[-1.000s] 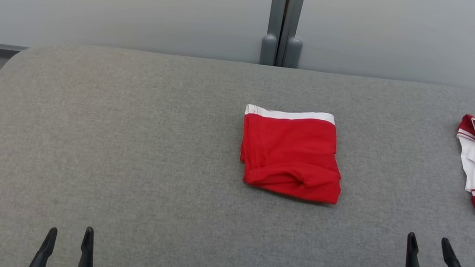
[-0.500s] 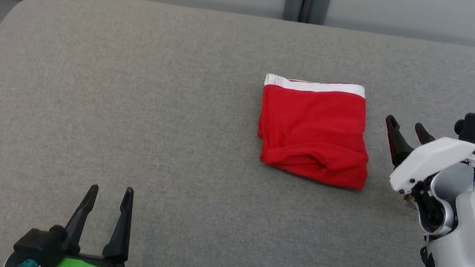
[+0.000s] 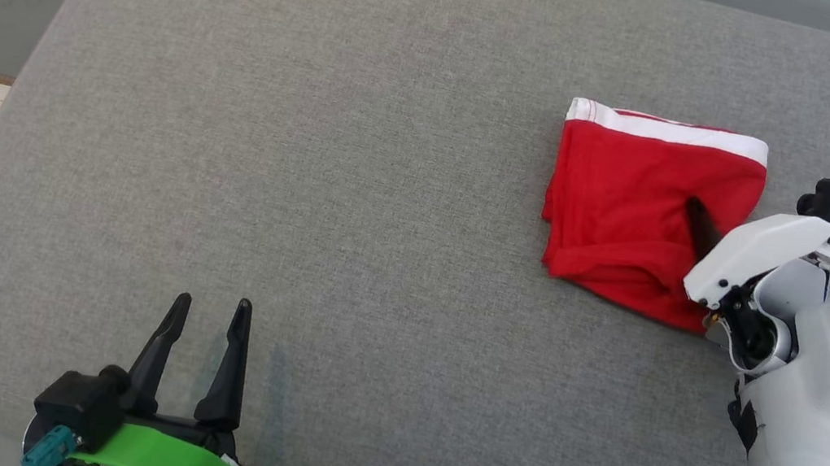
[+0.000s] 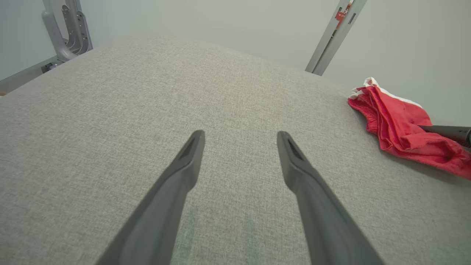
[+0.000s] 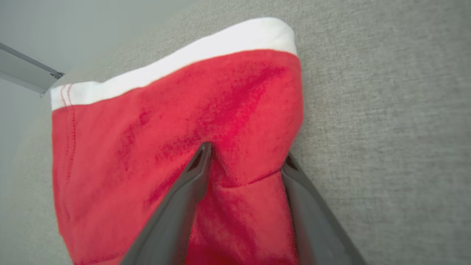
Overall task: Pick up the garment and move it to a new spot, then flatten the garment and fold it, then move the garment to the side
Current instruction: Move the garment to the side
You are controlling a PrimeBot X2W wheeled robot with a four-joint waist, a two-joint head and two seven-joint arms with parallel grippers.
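- We find the folded red garment (image 3: 633, 208) lying on the grey padded surface (image 3: 315, 128), towards our right, with its white waistband on the far edge.
- Our right gripper (image 5: 247, 152) is at the garment's right edge, fingers spread. One finger (image 5: 184, 198) lies on top of the cloth; the other is partly covered by its edge.
- Our left gripper (image 3: 213, 303) hangs over bare surface with its fingers apart, well apart from the garment.
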